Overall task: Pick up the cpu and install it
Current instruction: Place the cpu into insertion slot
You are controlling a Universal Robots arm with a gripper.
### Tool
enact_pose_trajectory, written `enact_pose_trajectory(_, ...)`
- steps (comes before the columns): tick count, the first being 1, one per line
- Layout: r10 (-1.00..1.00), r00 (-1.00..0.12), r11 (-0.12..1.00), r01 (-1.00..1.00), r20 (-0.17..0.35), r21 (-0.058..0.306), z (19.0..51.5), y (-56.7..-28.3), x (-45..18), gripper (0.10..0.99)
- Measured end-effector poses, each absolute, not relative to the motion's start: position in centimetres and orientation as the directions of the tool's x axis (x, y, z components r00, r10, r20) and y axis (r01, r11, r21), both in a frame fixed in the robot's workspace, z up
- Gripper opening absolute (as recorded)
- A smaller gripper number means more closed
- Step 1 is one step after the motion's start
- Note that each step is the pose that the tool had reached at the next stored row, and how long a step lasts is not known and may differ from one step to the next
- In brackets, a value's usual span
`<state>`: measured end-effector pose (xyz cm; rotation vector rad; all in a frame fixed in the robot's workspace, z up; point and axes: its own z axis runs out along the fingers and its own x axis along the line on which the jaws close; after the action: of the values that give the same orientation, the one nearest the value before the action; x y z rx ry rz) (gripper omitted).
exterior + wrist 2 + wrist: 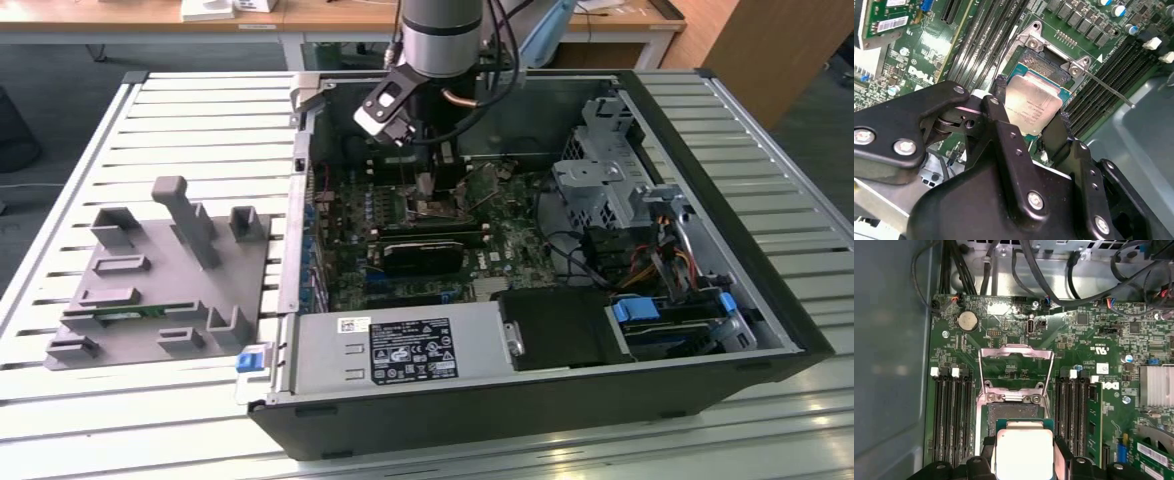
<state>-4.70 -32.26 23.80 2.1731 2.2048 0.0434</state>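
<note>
The hand (1031, 101) grips the cpu (1035, 109) by opposite edges, at the open socket (1045, 58).

silver-grey cpu (1024, 455) top with green edge, black gripper (1031, 99), green motherboard (1019, 340), black memory slots (951, 415) with white latches, silver coin cell (967, 320), matte grey fixture (147, 290), pale slatted table (174, 110), black case (534, 410), blue tabs (638, 310)
</note>
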Motion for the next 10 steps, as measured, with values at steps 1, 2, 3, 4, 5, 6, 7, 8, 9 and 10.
enact_pose_trajectory(1,1.000,-0.014,0.015,0.999,-0.013,0.052,23.6,-32.2,-4.7,0.541)
enact_pose_trajectory(2,1.000,-0.014,0.015,0.999,-0.013,0.052,23.4,-32.2,-4.6,0.541)
enact_pose_trajectory(3,1.000,-0.014,0.015,0.999,-0.013,0.052,23.3,-32.1,-4.6,0.541)
enact_pose_trajectory(4,1.000,-0.014,0.015,0.999,-0.013,0.052,23.1,-32.0,-4.6,0.541)
enact_pose_trajectory(5,1.000,-0.014,0.015,0.999,-0.013,0.052,22.9,-32.0,-4.6,0.541)
enact_pose_trajectory(6,1.000,-0.014,0.015,0.999,-0.013,0.052,22.7,-31.9,-4.6,0.541)
enact_pose_trajectory(7,1.000,-0.014,0.015,0.999,-0.013,0.052,22.5,-31.8,-4.6,0.541)
enact_pose_trajectory(8,1.000,-0.014,0.015,0.999,-0.013,0.052,22.3,-31.7,-4.6,0.541)
enact_pose_trajectory(9,1.000,-0.014,0.015,0.999,-0.013,0.052,22.2,-31.7,-4.6,0.541)
enact_pose_trajectory(10,1.000,-0.014,0.015,0.999,-0.013,0.052,22.0,-31.7,-4.6,0.541)
